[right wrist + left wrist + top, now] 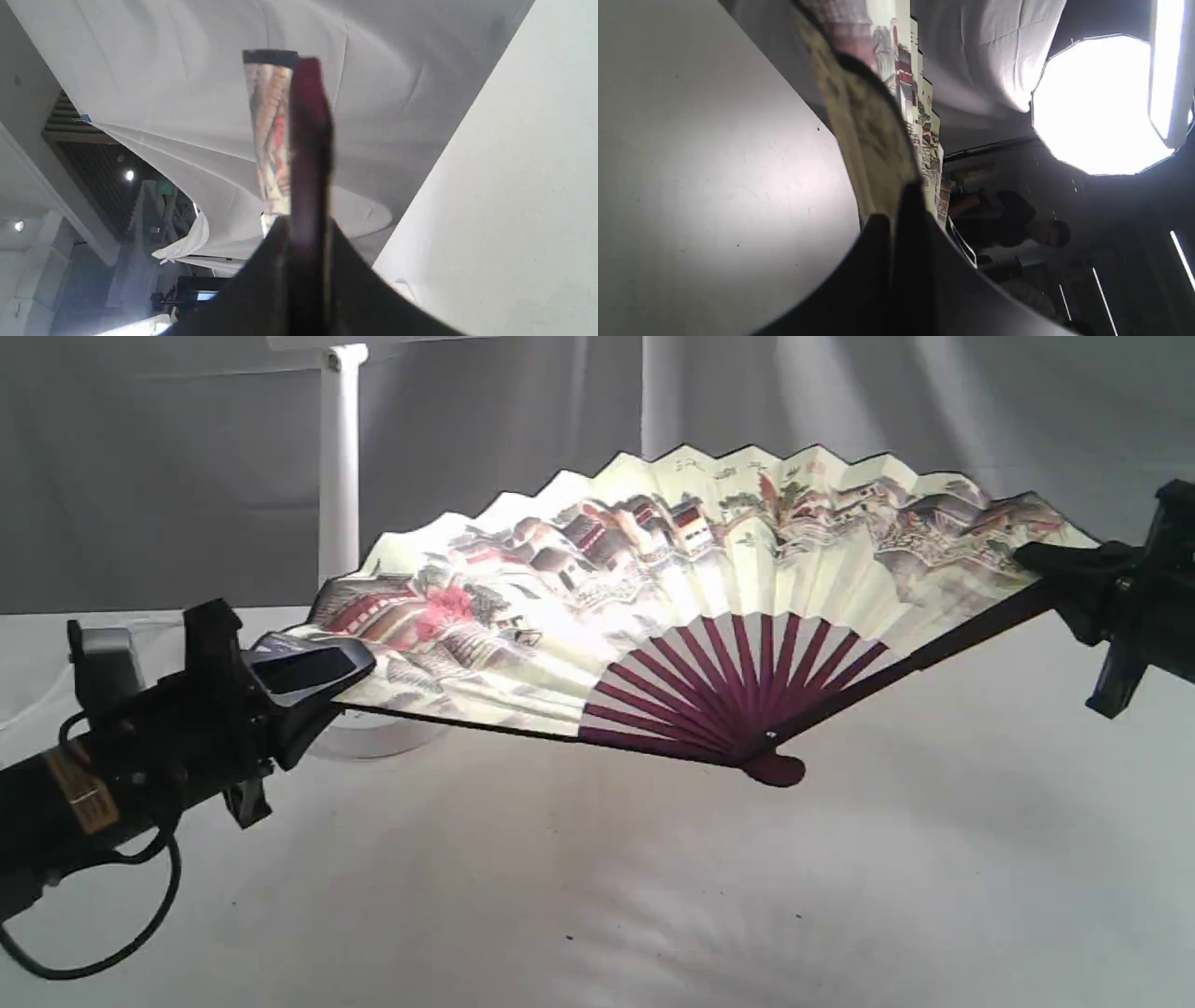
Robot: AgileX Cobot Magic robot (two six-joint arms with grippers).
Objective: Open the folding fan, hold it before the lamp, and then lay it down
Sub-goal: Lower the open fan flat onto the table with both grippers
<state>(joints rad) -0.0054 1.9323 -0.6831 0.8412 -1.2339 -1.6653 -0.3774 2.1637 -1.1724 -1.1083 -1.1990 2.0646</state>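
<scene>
The folding fan (691, 588) is spread fully open and held in the air above the table, its painted cream leaf facing the exterior camera and its maroon ribs meeting at the pivot below. My left gripper (322, 672) is shut on the fan's left guard. My right gripper (1050, 565) is shut on the right guard. The lamp (341, 467) stands behind the fan's left part; its white post rises above the leaf and its round base shows just under the left edge. Edge-on, the fan (878, 121) runs away from the left wrist camera; the maroon guard (308, 140) shows between the right fingers.
A white cloth covers the table (653, 896) and a grey curtain hangs behind. A black cable loops under the left arm at the near left. A bright round studio light (1097, 102) shows in the left wrist view.
</scene>
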